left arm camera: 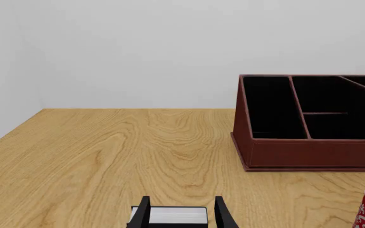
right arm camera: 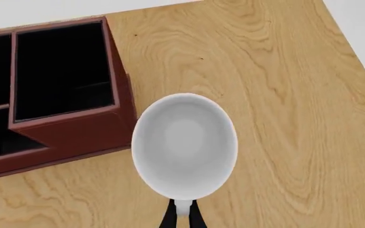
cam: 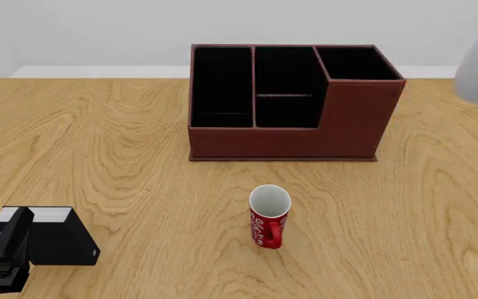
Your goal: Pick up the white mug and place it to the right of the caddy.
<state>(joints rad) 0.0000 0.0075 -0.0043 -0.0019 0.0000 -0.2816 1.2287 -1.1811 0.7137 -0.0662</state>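
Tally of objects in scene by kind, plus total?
Mugs: 2 (white mug held by the right pincer, red mug on the table)
Caddies: 1 (caddy)
Small black boxes: 1 (black box with white top)
Total: 4

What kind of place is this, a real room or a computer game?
Probably a computer-made practice room for a robot: a smooth wooden table by a bare wall, with a caddy, a red mug, and a white mug that the right gripper holds.
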